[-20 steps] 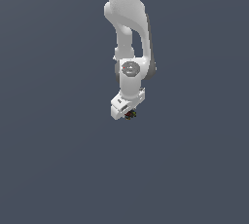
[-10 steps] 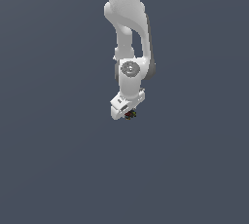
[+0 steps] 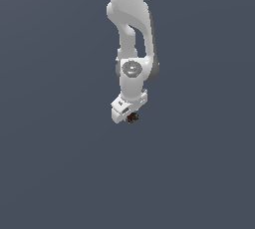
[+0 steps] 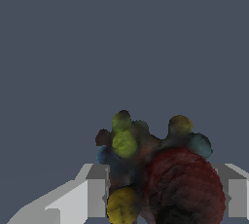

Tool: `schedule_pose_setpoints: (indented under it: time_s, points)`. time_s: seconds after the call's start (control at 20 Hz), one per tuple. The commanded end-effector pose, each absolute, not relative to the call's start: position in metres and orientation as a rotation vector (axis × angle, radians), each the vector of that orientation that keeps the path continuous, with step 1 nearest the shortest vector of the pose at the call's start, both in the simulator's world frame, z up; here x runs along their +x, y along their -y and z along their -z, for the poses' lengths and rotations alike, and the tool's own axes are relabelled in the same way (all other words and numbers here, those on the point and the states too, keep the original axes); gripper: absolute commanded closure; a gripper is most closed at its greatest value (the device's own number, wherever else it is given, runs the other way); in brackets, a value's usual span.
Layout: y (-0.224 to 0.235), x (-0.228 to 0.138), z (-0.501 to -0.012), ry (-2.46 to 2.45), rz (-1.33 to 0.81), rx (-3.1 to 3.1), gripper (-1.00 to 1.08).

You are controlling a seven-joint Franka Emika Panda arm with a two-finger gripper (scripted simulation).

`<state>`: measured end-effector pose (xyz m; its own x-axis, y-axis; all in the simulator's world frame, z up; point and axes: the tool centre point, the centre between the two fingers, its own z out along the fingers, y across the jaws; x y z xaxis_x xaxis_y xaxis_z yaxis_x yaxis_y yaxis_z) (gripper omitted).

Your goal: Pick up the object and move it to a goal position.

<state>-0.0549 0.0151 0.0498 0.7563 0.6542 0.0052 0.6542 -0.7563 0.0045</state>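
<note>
In the exterior view the white arm hangs down from the top, and its gripper (image 3: 130,117) sits at the low end, near the picture's middle. The object (image 3: 132,118) shows there as a tiny dark lump with coloured specks at the fingertips. Seen from the wrist, the object (image 4: 155,174) is a dark, knobbly cluster with yellow-green, blue and a large dark red bulge. It sits between the two grey fingers (image 4: 97,191), which press against its sides. The gripper (image 4: 163,194) is shut on it.
A plain blue-grey surface fills the whole background in both views. No other object, container or edge shows.
</note>
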Motion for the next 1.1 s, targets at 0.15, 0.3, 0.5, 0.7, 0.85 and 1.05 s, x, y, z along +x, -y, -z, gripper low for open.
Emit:
schedule_pose_setpoints:
  time_s: [0.15,0.3,0.5,0.7,0.85,1.05]
  points:
    - [-0.003,-0.036,-0.076,-1.096,-0.011,2.942,1.08]
    - [0.006,-0.023,-0.094,-1.096,-0.01,2.943,1.08]
    - [0.02,-0.002,-0.121,-1.097,-0.008,2.944,1.08]
    - [0.034,0.02,-0.15,-1.097,-0.006,2.944,1.08]
    - [0.043,0.035,-0.169,-1.097,-0.005,2.944,1.08]
    - [0.053,0.051,-0.187,-1.097,-0.003,2.944,1.08]
